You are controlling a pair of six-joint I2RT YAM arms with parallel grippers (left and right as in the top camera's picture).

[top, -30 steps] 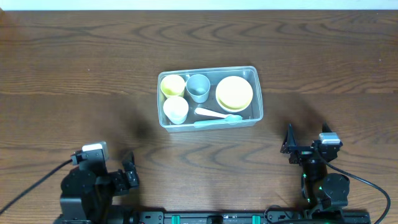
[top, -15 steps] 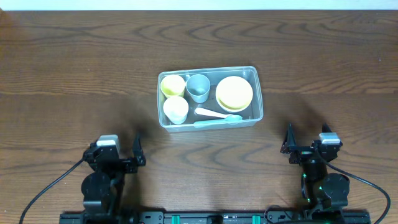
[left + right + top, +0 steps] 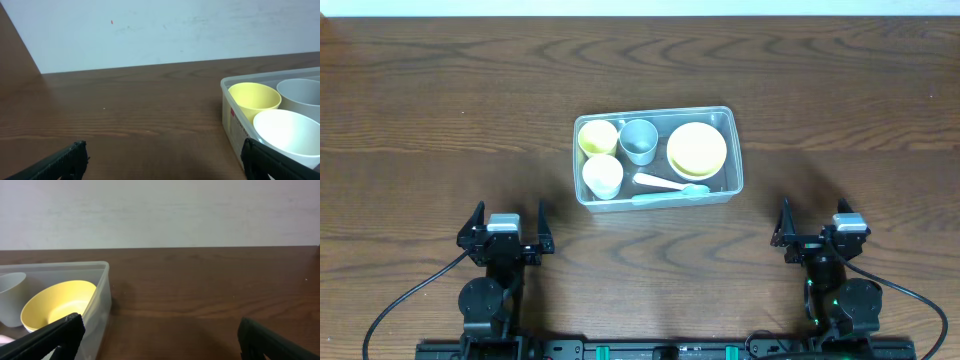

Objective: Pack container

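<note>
The clear rectangular container (image 3: 735, 160) stands mid-table. Inside are a yellow cup (image 3: 597, 136), a grey cup (image 3: 639, 139), a white cup (image 3: 603, 176), a yellow bowl (image 3: 696, 148), and a white spoon (image 3: 658, 181) beside a teal utensil (image 3: 670, 194). My left gripper (image 3: 506, 228) is open and empty near the front edge, left of the container. My right gripper (image 3: 813, 226) is open and empty, front right of it. The left wrist view shows the container's corner (image 3: 226, 105) with the yellow cup (image 3: 254, 97) and white cup (image 3: 290, 134). The right wrist view shows the container wall (image 3: 102, 300) and yellow bowl (image 3: 60, 300).
The dark wooden table (image 3: 440, 110) spreads around the container. A pale wall (image 3: 165, 30) stands behind the table's far edge. Black cables trail from both arm bases at the front edge.
My left arm has moved ahead and turned to face forward, its open fingers now pointing toward the table's far edge. The right arm and the container's contents have not moved.
</note>
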